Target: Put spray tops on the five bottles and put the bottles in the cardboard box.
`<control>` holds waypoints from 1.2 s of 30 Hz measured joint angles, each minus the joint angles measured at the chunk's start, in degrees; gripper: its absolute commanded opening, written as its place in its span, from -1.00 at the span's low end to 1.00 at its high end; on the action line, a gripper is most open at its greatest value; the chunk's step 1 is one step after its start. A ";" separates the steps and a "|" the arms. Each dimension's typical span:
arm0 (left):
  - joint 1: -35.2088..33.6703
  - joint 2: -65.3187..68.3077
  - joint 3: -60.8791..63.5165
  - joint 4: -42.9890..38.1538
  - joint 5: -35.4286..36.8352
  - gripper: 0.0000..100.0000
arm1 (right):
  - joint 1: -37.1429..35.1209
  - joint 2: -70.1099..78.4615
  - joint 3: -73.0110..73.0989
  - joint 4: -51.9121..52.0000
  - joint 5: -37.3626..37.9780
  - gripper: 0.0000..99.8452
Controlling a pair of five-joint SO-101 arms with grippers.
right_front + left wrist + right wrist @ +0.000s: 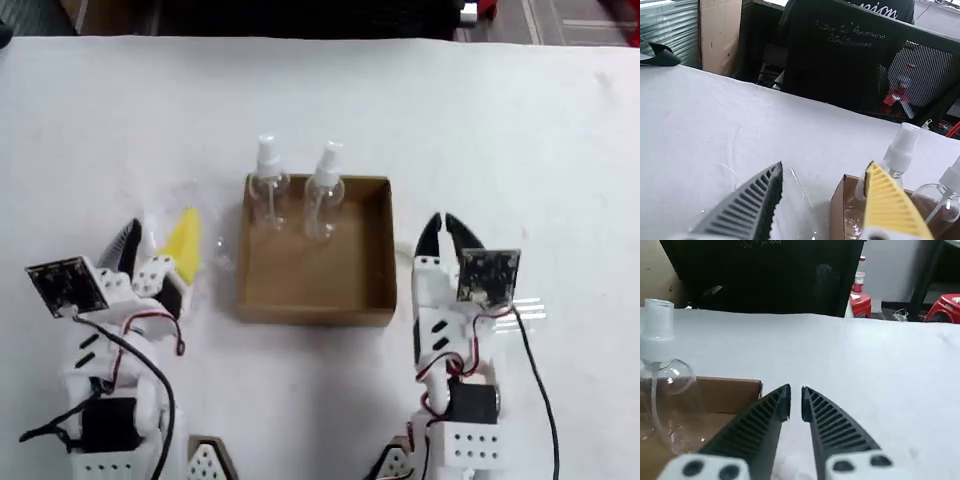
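Cardboard box (312,280), high view: set at the centre of the white table (520,130), open upward, its floor bare from the middle to the 6 o'clock wall.
11 o'clock bottle (269,197), high view: stood upright inside the box against the 12 o'clock wall, with a white spray top (267,152) fitted.
12 o'clock bottle (324,203), high view: stood upright just beside the first, likewise capped in white.
Left pincer (155,240), high view: placed at the box's 9 o'clock, near the wall, spread wide between a black and a yellow finger, with nothing seen grasped.
Right pincer (446,225), high view: placed at the box's 3 o'clock, just beside the wall, all but clenched and empty.
Open room, high view: bare table is left from 12 o'clock round to 3 o'clock of the box.
Left pincer (825,169), left wrist view: released wide. A faint clear shape (800,200) is made out on the table between the fingers; what it is cannot be told. The box corner (840,210) is partly covered by the yellow finger (887,200), with both capped bottles beyond it.
Right pincer (795,402), right wrist view: a thin slit is left between the tips and nothing is grasped. The slit is shown more plainly than from above. The box rim (730,386) lies just beside one finger, the 12 o'clock bottle (670,390) is stood inside, and open table stretches ahead to the far edge.
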 measured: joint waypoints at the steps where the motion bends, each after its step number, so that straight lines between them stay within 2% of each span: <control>1: 0.18 0.00 1.49 -1.85 0.00 -0.50 | 0.09 -1.76 0.97 -0.18 0.70 -0.95; 8: 0.35 0.00 3.78 -6.24 0.00 -0.50 | -0.26 -7.12 2.37 -0.35 2.11 -0.95; 32: 0.70 0.00 3.78 -6.24 0.00 -0.50 | -0.88 -7.12 2.37 -0.70 2.20 -0.95; 36: 0.70 0.00 3.78 -6.24 -2.29 -0.50 | -0.88 -7.12 2.37 -0.70 2.20 -0.95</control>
